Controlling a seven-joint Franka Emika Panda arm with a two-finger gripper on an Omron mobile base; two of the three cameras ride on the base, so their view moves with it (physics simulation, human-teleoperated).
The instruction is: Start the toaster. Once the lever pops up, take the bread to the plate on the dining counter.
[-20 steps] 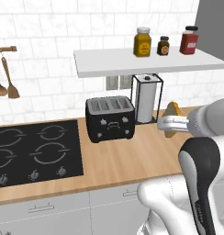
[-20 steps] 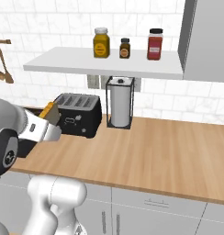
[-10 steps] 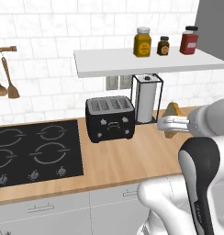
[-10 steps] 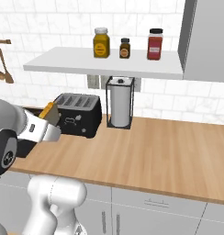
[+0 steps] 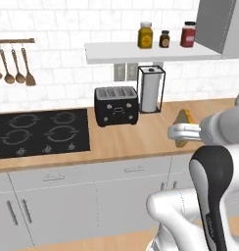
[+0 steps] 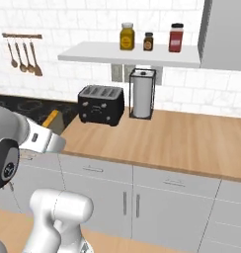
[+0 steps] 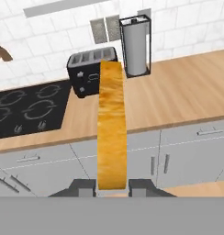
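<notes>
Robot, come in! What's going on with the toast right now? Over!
End effector shut on the bread. Bread held edge-on, off the toaster, out over the worktop edge. Plate unseen. Nothing blocking.

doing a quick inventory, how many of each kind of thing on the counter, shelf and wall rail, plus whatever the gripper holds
toaster: 1
paper towel roll in its holder: 1
jars on the shelf: 3
hanging utensils on the rail: 4
bread, held in the gripper: 1
total: 10

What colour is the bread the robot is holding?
Golden orange, the bread shows best in the hand view, edge-on between the fingers.
</notes>
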